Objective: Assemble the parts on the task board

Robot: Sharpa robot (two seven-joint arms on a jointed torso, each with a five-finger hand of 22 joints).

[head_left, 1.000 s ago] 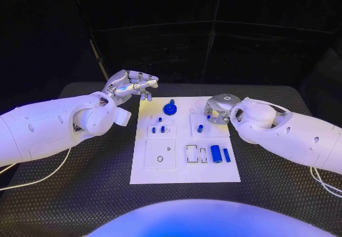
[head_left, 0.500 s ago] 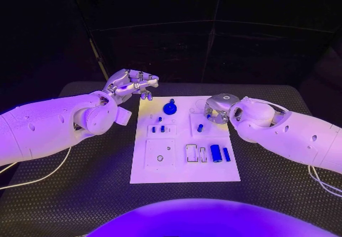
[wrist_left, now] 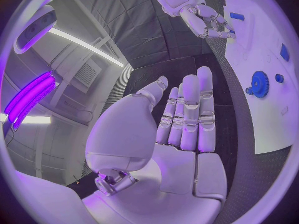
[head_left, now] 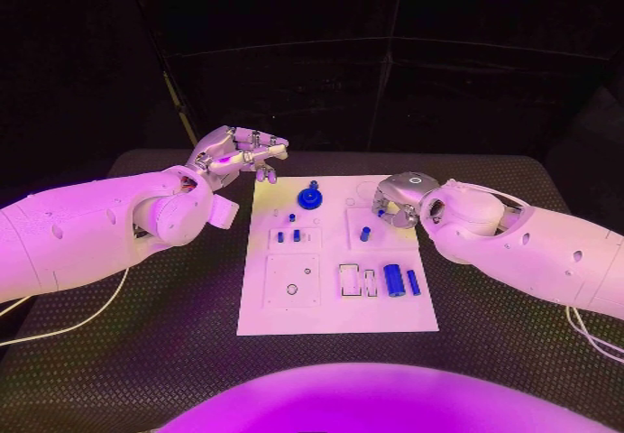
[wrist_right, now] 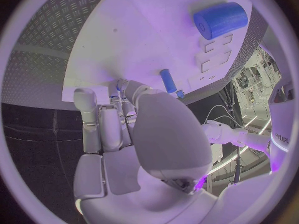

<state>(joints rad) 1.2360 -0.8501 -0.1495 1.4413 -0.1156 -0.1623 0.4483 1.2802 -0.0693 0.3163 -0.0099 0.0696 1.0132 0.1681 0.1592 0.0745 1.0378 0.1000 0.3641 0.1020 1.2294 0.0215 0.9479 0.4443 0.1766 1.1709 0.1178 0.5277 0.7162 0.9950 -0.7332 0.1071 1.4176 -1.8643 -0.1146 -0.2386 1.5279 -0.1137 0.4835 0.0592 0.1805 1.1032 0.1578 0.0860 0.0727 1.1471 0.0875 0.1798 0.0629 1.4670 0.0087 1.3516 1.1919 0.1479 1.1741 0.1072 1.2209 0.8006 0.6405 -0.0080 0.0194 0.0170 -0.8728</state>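
Your black table point(head_left: 156, 361) carries the white board point(head_left: 335, 316) at its centre, blue parts spread across it: a gear point(head_left: 309, 196), a fat cylinder point(head_left: 393, 280). Left hand point(head_left: 238, 153) hovers off the board's far-left corner, fingers straight, empty. Right hand point(head_left: 400, 200) curls over the board's right edge; you cannot tell whether it holds anything.

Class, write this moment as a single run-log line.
left hand: open, off task board | right hand: fingers at board's far right | gear: on board

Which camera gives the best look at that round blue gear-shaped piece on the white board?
The left wrist view: the round blue gear-shaped piece shows its toothed rim clearly, lying on the white board. The head view shows it small, its teeth hard to make out. I cannot find it in the right wrist view.
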